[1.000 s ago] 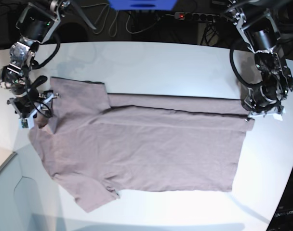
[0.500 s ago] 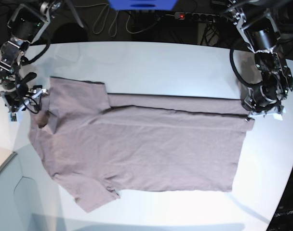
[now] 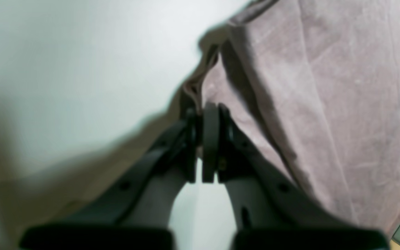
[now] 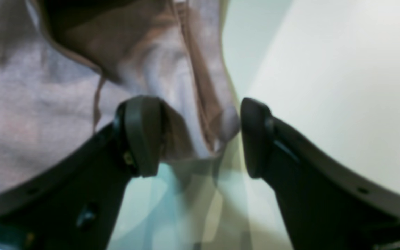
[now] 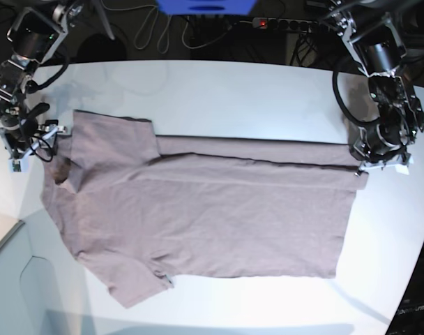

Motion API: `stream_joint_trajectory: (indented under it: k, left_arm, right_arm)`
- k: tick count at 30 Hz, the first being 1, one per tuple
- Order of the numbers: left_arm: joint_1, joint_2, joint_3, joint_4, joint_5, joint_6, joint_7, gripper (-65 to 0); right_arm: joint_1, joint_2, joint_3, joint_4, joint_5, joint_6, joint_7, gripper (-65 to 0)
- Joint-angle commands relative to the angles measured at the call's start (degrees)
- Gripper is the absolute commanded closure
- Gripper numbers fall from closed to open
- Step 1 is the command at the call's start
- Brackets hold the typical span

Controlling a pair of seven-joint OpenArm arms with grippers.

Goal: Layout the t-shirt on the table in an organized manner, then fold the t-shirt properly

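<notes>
Two grippers, two very different stories right now. Over at the right side of the table, the left gripper (image 3: 202, 114) has its fingers (image 3: 211, 139) pinched tight together, and a thin fold of the t-shirt's (image 5: 205, 216) hem corner is caught between the tips, peaking up above them against the white tabletop. From the room you can see that arm (image 5: 383, 91) hunched down at the shirt's far right corner, right at the cloth's edge.

Across at the left side, the right gripper (image 4: 200, 135) stands with its jaws spread wide. A bunched bit of collar sits in the gap between the pads (image 4: 141, 135), but nothing squeezes it; the right pad is clear of the cloth.

Out from there, the mauve-grey shirt lies spread flat across the middle of the table (image 5: 254, 91), neck to the left, hem to the right, one sleeve pointing far, the other near, with a long fold running along its far edge.
</notes>
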Motion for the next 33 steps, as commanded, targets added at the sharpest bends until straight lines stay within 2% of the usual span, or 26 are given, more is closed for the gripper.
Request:
stream_joint_trajectory:
  k: [1,9,15,25,33]
  left_arm:
    - [-0.2,-0.5,-0.1,0.3,0.9,0.4,0.9,0.0]
    - [-0.2,-0.5,-0.1,0.3,0.9,0.4,0.9,0.0]
    - [-0.2,-0.5,0.0,0.3,0.9,0.4,0.9,0.0]
    - [0.5,-0.6,-0.1,0.3,0.9,0.4,0.9,0.0]
    - [0.6,-0.6,-0.1,0.4,0.9,0.4,0.9,0.0]
  right_arm:
    - [0.8,0.9,0.1,0.8,0.9,0.8,1.1,-36.3]
    - [0.3,0.9,-0.2,0.7,0.9,0.8,1.1,-35.0]
    - [0.3,0.9,-0.1,0.7,0.9,0.8,1.1,-26.2]
    - [-0.9,0.9,-0.2,0.7,0.9,0.8,1.0,-16.9]
    - [-1.0,0.9,-0.2,0.7,0.9,0.8,0.8,-4.8]
